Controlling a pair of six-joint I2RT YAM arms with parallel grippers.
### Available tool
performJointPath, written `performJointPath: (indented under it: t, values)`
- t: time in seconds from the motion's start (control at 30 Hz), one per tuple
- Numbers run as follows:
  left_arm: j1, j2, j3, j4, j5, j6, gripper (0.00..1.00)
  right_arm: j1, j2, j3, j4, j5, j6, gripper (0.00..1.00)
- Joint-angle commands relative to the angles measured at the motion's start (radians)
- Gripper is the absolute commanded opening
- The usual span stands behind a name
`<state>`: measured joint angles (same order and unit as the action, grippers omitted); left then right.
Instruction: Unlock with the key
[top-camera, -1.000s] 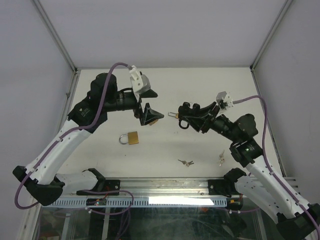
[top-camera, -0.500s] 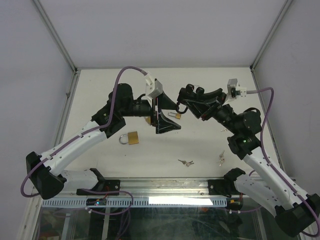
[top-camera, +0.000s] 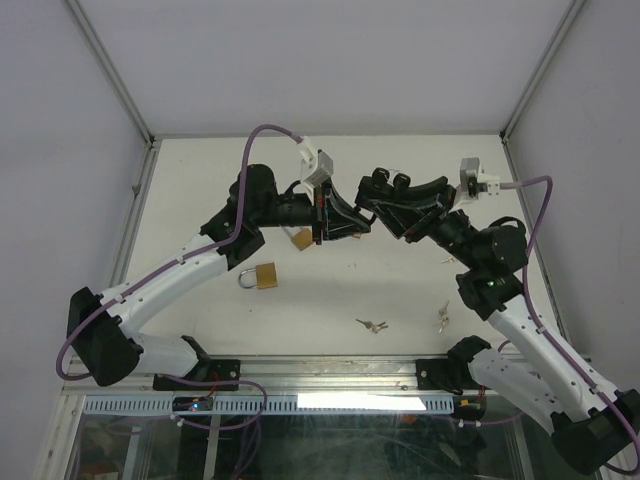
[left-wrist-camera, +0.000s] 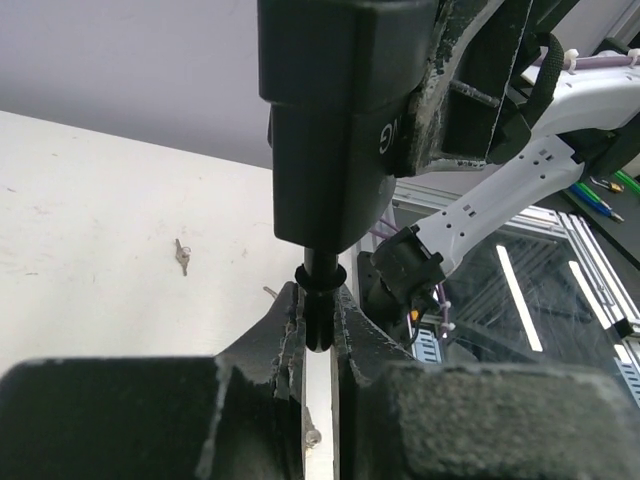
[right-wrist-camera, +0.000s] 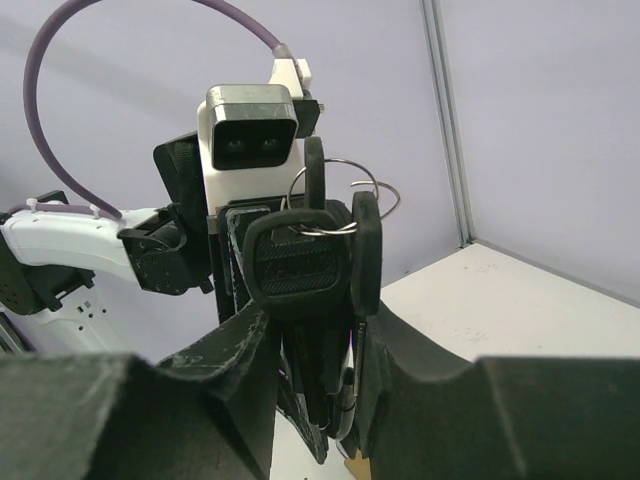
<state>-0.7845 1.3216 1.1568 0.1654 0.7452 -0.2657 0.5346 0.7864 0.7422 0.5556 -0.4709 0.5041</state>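
Note:
A brass padlock (top-camera: 262, 276) with a silver shackle lies on the table, apart from both grippers. My right gripper (top-camera: 380, 206) (right-wrist-camera: 318, 315) is raised above the table and shut on a bunch of black-headed keys (right-wrist-camera: 297, 262) joined by a wire ring (right-wrist-camera: 345, 195). My left gripper (top-camera: 345, 222) (left-wrist-camera: 318, 300) meets it tip to tip. Its jaws are shut on a thin black stem (left-wrist-camera: 317, 325) that hangs under a large black key head (left-wrist-camera: 335, 120). I cannot tell if the stem is a key blade.
A smaller brass piece (top-camera: 302, 240) lies under the left arm's wrist. Two small loose keys (top-camera: 372, 325) (top-camera: 441, 317) rest near the front edge; one (left-wrist-camera: 181, 256) shows in the left wrist view. Grey walls enclose the table on three sides.
My left arm swung right to the right gripper, and its wide-open jaws closed on the black stem. The right gripper rose with the key bunch.

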Motion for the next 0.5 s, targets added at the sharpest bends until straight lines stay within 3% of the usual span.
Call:
performJointPath:
  t: [0.0,0.23,0.47]
  values:
    - [0.0,-0.041,0.03,0.05,-0.006,-0.008,0.0,0.004,-0.043,0.038,0.097,0.023,-0.002,0.0]
    - [0.001,-0.07,0.05,-0.08,-0.046,0.04,0.0,0.003,-0.099,-0.001,-0.028,0.022,-0.036,0.0]
    - [-0.032,-0.081,0.1,-0.221,-0.388,0.259,0.0,0.004,-0.123,0.007,-0.167,0.074,-0.044,0.0]
